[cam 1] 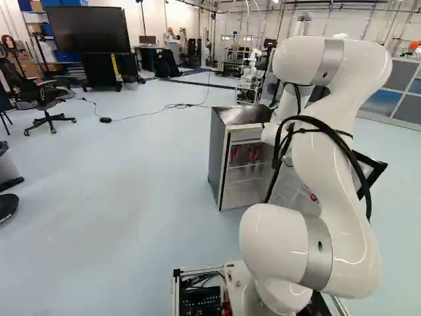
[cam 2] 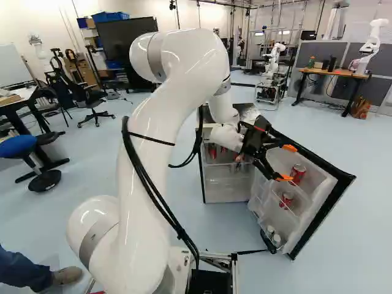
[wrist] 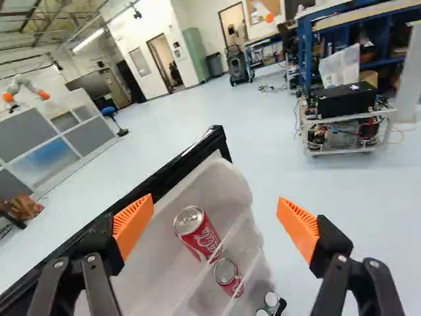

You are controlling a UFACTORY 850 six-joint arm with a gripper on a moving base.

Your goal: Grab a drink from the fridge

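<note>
Cans [wrist: 198,234] stand in the fridge door [cam 2: 321,196]; right base view shows the hand [cam 2: 286,163], left hides it — wide open, holding nothing.

my white arm [cam 2: 144,159] climbs to a high, rounded elbow [cam 2: 147,56], then folds over and comes down ahead to the wrist [cam 2: 228,137]. out at its end my black gripper [cam 2: 286,163] points to the right, its two fingers [wrist: 102,247] spread wide, orange pads [wrist: 133,224] facing each other across the gap.
</note>
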